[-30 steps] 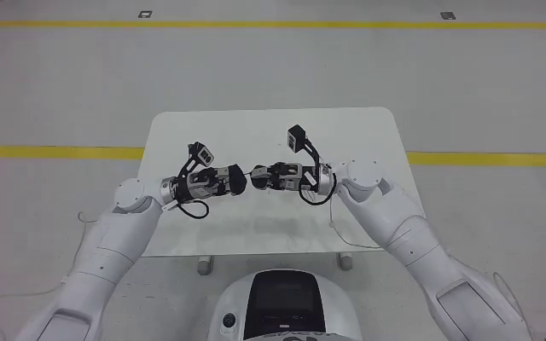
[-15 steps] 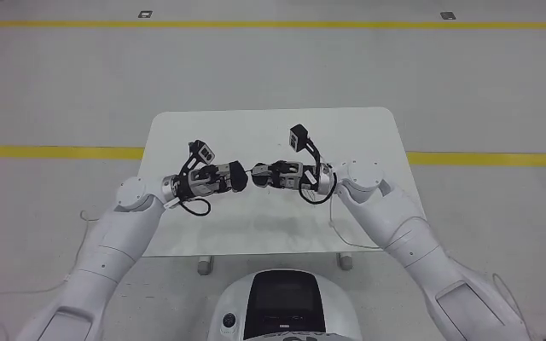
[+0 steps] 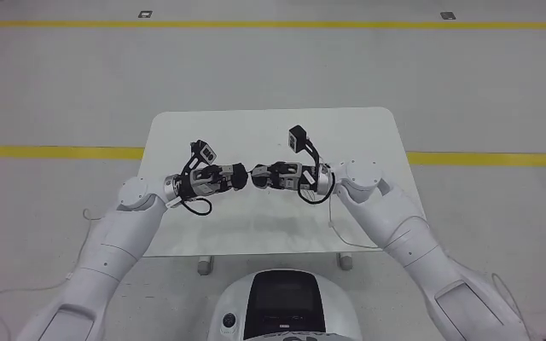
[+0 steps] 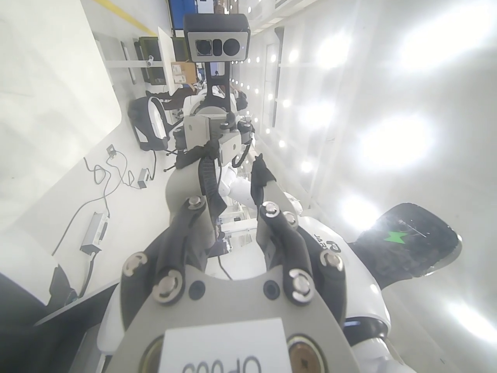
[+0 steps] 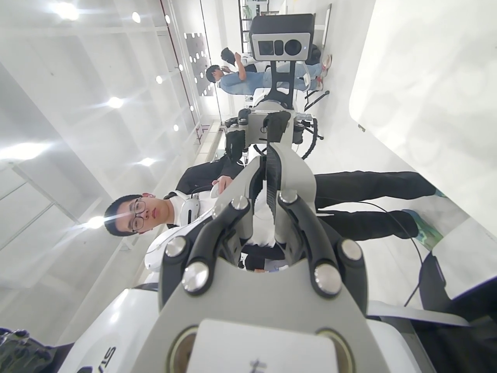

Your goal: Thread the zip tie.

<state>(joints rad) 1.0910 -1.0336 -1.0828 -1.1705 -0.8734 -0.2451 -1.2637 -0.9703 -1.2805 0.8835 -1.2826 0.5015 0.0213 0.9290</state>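
Left gripper (image 3: 241, 177) and right gripper (image 3: 256, 176) are facing tip to tip above the bench (image 3: 358, 128). Left fingers (image 4: 261, 180) are standing apart and right fingers (image 5: 271, 172) are pressing together. Whether the zip tie is threaded yet cannot be told.

Bright ceiling lamps (image 4: 394, 145) glare in wrist views.

White glossy arm shells (image 3: 109, 247), black cables (image 3: 198, 210) looped at both wrists. Left hand (image 4: 232, 162) and right hand (image 5: 265, 161): grey metal plates, black linkages, silver screws, ribbed black finger pads (image 4: 207, 180), black camera (image 3: 296, 136) on stalk.
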